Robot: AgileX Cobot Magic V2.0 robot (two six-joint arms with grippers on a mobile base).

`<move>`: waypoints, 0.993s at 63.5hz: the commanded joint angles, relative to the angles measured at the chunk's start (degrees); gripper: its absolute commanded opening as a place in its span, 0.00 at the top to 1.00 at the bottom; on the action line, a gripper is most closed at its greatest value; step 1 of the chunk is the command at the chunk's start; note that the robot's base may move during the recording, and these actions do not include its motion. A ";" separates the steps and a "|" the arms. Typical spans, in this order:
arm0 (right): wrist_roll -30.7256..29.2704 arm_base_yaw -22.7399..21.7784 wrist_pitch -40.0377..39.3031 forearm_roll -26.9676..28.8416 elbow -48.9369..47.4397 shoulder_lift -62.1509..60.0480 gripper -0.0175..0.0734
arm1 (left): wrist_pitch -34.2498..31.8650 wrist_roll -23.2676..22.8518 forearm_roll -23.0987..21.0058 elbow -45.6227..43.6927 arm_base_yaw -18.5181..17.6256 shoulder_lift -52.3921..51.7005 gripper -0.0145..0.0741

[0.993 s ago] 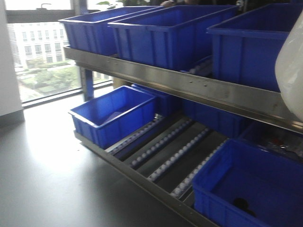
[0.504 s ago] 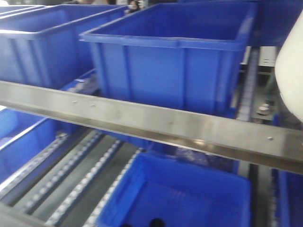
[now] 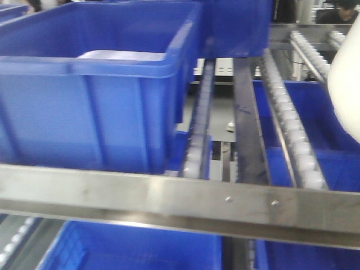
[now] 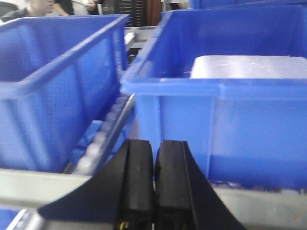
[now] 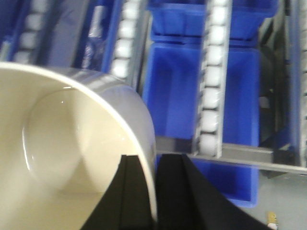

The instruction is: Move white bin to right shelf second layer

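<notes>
Rollers [image 3: 198,147] run away from me in white rows across the middle of the front view, set in a steel rack level [image 3: 251,143] with a flat front rail [image 3: 180,202] crossing the lower frame, two screws showing in it. I see a large blue crate [image 3: 95,95] sitting on that level at the left of the frame, right behind the rail. The white bin [image 3: 346,84] shows as a pale curve at the right edge of the same view, above the rail.

On my right wrist camera, the bin fills the lower left of the frame, glossy and cream inside. The right gripper [image 5: 154,191] is clamped on its wall, one black finger inside and one outside. Below it I see roller tracks and more blue crates.

On my left wrist camera, the left gripper [image 4: 153,184] has its fingers pressed together with nothing between them, in front of two blue crates.
</notes>
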 commanded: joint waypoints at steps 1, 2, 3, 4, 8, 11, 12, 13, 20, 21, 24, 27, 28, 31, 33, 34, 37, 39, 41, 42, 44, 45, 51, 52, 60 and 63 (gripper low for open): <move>0.14 -0.40 -4.68 -0.13 -1.79 -0.09 0.75 | -4.81 -0.15 -0.35 2.11 -0.22 -0.75 0.74; 0.14 -0.40 -4.68 -0.13 -1.79 -0.09 0.75 | -4.81 -0.15 -0.35 2.11 -0.22 -0.75 0.74; 0.14 -0.40 -4.68 -0.13 -1.79 -0.09 0.75 | -4.81 -0.15 -0.35 2.11 -0.22 -0.75 0.74; 0.14 -0.40 -4.68 -0.13 -1.79 -0.09 0.75 | -4.81 -0.15 -0.35 2.11 -0.22 -0.75 0.74; 0.14 -0.40 -4.68 -0.13 -1.79 -0.09 0.75 | -4.81 -0.15 -0.35 2.11 -0.22 -0.75 0.74; 0.14 -0.40 -4.68 -0.13 -1.79 -0.09 0.75 | -4.81 -0.15 -0.35 2.11 -0.22 -0.75 0.74; 0.14 -0.40 -4.68 -0.13 -1.79 -0.09 0.75 | -4.81 -0.15 -0.35 2.11 -0.22 -0.75 0.74; 0.14 -0.40 -4.68 -0.13 -1.79 -0.09 0.75 | -4.81 -0.15 -0.35 2.11 -0.22 -0.75 0.74; 0.14 -0.40 -4.68 -0.13 -1.79 -0.09 0.75 | -4.81 -0.15 -0.35 2.11 -0.22 -0.75 0.74; 0.14 -0.40 -4.68 -0.13 -1.79 -0.09 0.75 | -4.81 -0.15 -0.35 2.11 -0.22 -0.75 0.74; 0.14 -0.40 -4.68 -0.13 -1.79 -0.09 0.75 | -4.81 -0.15 -0.35 2.11 -0.22 -0.75 0.74; 0.14 -0.40 -4.68 -0.13 -1.79 -0.09 0.75 | -4.81 -0.15 -0.35 2.11 -0.22 -0.75 0.74; 0.14 -0.40 -4.68 -0.13 -1.79 -0.09 0.75 | -4.81 -0.15 -0.35 2.11 -0.22 -0.75 0.74; 0.14 -0.40 -4.68 -0.13 -1.79 -0.09 0.75 | -4.81 -0.15 -0.35 2.11 -0.22 -0.75 0.74; 0.14 -0.40 -4.68 -0.13 -1.79 -0.09 0.75 | -4.81 -0.15 -0.35 2.11 -0.22 -0.75 0.74; 0.14 -0.40 -4.68 -0.13 -1.79 -0.09 0.75 | -4.81 -0.15 -0.35 2.11 -0.22 -0.75 0.74; 0.14 -0.40 -4.68 -0.13 -1.79 -0.09 0.75 | -4.81 -0.15 -0.35 2.11 -0.22 -0.75 0.74; 0.14 -0.40 -4.68 -0.13 -1.79 -0.09 0.75 | -4.81 -0.15 -0.35 2.11 -0.22 -0.75 0.74; 0.14 -0.40 -4.68 -0.13 -1.79 -0.09 0.75 | -4.81 -0.15 -0.35 2.11 -0.22 -0.75 0.74; 0.14 -0.40 -4.68 -0.13 -1.79 -0.09 0.75 | -4.81 -0.15 -0.35 2.11 -0.22 -0.75 0.74; 0.14 -0.40 -4.68 -0.13 -1.79 -0.09 0.75 | -4.81 -0.15 -0.35 2.11 -0.22 -0.75 0.74; 0.14 -0.40 -4.68 -0.13 -1.79 -0.09 0.75 | -4.81 -0.15 -0.35 2.11 -0.22 -0.75 0.74; 0.14 -0.40 -4.68 -0.13 -1.79 -0.09 0.75 | -4.81 -0.15 -0.35 2.11 -0.22 -0.75 0.74; 0.14 -0.40 -4.68 -0.13 -1.79 -0.09 0.75 | -4.81 -0.15 -0.35 2.11 -0.22 -0.75 0.74; 0.14 -0.40 -4.68 -0.13 -1.79 -0.09 0.75 | -4.81 -0.15 -0.35 2.11 -0.22 -0.75 0.74; 0.14 -0.40 -4.68 -0.13 -1.79 -0.09 0.75 | -4.81 -0.15 -0.35 2.11 -0.22 -0.75 0.74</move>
